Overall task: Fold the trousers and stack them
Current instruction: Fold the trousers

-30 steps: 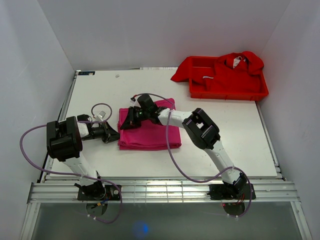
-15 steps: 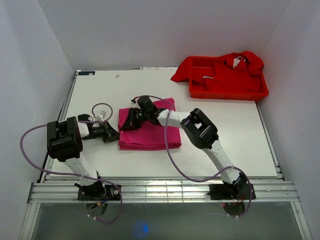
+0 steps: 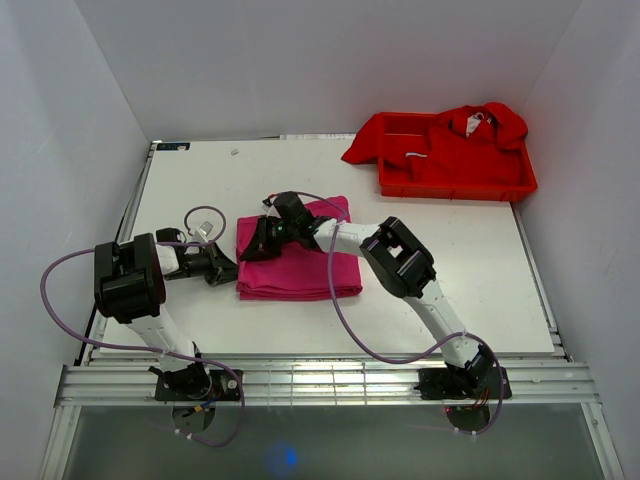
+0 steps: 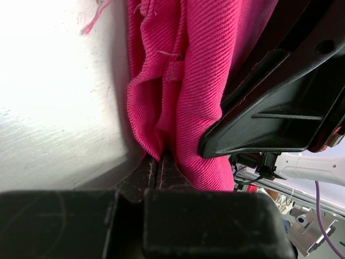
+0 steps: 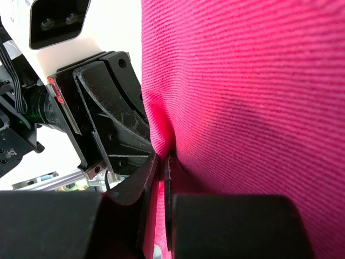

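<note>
The magenta trousers [image 3: 310,265] lie folded into a rectangle on the white table, left of centre. My left gripper [image 3: 230,272] lies low at their left edge. In the left wrist view its jaws [image 4: 157,162] are closed, with the folds of the trousers [image 4: 178,81] running into the tips. My right gripper [image 3: 258,240] is over the folded pile's upper left corner. In the right wrist view it [image 5: 163,162] is nearly closed, with pink cloth [image 5: 259,81] in the slit between the fingers. The two grippers are close together; each shows in the other's wrist view.
A red plastic tray [image 3: 520,186] stands at the back right, with bright red garments [image 3: 470,135] in it and spilling over its left rim. A loop of purple cable [image 3: 203,214] arches up from my left wrist. White walls close in the table on three sides.
My right gripper has hardly moved at the pile's upper left corner. My left arm and the trousers have hardly moved.
</note>
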Available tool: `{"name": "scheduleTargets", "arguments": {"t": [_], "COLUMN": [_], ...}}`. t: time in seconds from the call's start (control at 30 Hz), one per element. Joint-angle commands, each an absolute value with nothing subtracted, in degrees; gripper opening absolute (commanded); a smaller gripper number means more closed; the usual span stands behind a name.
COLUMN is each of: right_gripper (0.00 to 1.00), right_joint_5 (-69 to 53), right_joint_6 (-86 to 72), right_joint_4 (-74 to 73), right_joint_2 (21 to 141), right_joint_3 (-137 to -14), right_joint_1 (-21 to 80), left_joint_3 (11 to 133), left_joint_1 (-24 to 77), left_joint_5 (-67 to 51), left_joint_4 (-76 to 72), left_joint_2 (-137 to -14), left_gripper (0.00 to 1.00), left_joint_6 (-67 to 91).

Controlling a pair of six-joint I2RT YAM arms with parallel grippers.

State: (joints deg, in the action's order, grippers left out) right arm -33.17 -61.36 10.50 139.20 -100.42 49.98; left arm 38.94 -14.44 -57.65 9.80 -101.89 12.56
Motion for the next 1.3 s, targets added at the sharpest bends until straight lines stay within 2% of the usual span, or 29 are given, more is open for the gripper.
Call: {"name": "scheduleTargets", "arguments": {"t": [0.0, 0.3, 0.33, 0.37, 0.43, 0.47, 0.53, 0.63, 0.67, 0.83, 0.87, 0.9, 0.93, 0.97, 1.03, 1.07, 1.1, 1.17, 1.27], "right_gripper": [0.08, 0.08, 0.08, 0.08, 0.08, 0.08, 0.09, 0.14, 0.21, 0.36, 0.46, 0.53, 0.60, 0.72, 0.84, 0.95, 0.98, 0.97, 0.96], "right_joint_5": [-32.43, -32.17, -32.43, -32.78, -34.35, -34.54, -34.63, -34.54, -34.45, -35.24, -35.51, -36.46, -36.91, -37.35, -39.37, -40.33, -42.52, -45.42, -50.52], "right_joint_6": [-62.84, -62.75, -62.75, -62.75, -63.28, -63.37, -62.41, -61.18, -60.74, -59.33, -58.80, -58.62, -58.45, -58.10, -54.86, -53.19, -51.26, -44.32, -38.15], "right_joint_4": [14.06, 14.94, 15.03, 16.42, 18.97, 20.38, 20.39, 20.30, 20.30, 20.39, 20.65, 21.18, 21.88, 22.58, 22.85, 22.16, 20.84, 16.64, 14.42], "right_joint_2": [140.45, 141.24, 141.15, 141.07, 140.45, 140.01, 139.05, 138.26, 137.99, 135.71, 134.83, 134.04, 131.95, 130.53, 125.72, 123.86, 122.10, 116.39, 108.30], "right_joint_3": [-102.83, -101.52, -101.17, -100.64, -98.54, -98.09, -97.91, -98.87, -99.05, -98.18, -97.13, -96.60, -96.07, -94.67, -93.61, -93.08, -92.12, -90.36, -81.24], "right_joint_1": [51.77, 51.77, 51.59, 51.50, 51.24, 51.24, 51.24, 51.15, 51.15, 50.71, 50.36, 50.01, 49.66, 48.70, 47.38, 45.81, 44.83, 41.68, 37.02], "left_joint_3": [36.74, 37.09, 37.87, 38.58, 41.38, 42.53, 46.99, 50.61, 52.10, 55.19, 56.41, 57.21, 58.09, 59.40, 62.83, 63.45, 64.24, 64.42, 60.57], "left_joint_1": [-12.39, -12.30, -12.30, -12.57, -12.92, -13.18, -14.06, -16.60, -18.61, -25.65, -26.80, -28.81, -29.79, -30.23, -30.23, -30.15, -29.02, -25.08, -20.06], "left_joint_5": [-47.81, -47.73, -47.64, -47.38, -46.76, -45.19, -42.55, -38.59, -37.10, -34.45, -34.89, -36.55, -43.00, -46.72, -54.63, -61.45, -63.87, -66.70, -68.63], "left_joint_4": [10.28, 10.81, 11.51, 13.60, 16.07, 17.39, 22.39, 28.99, 31.61, 36.73, 37.43, 38.75, 39.80, 42.34, 44.37, 44.65, 44.56, 44.12, 39.32], "left_joint_2": [-102.66, -102.31, -102.04, -101.26, -100.20, -99.41, -97.48, -96.07, -95.80, -94.75, -94.31, -93.87, -92.65, -92.11, -90.54, -88.35, -87.29, -84.65, -82.45], "left_gripper": [0.00, 0.00, 0.05, 0.21, 0.36, 0.51, 0.60, 0.65, 0.67, 0.68, 0.68, 0.68, 0.65, 0.63, 0.57, 0.56, 0.54, 0.51, 0.46], "left_joint_6": [10.02, 9.93, 9.67, 9.49, 8.53, 8.09, 5.29, 2.38, 1.07, -3.25, -4.30, -5.18, -6.23, -8.68, -11.15, -11.68, -12.12, -12.22, -8.37]}}
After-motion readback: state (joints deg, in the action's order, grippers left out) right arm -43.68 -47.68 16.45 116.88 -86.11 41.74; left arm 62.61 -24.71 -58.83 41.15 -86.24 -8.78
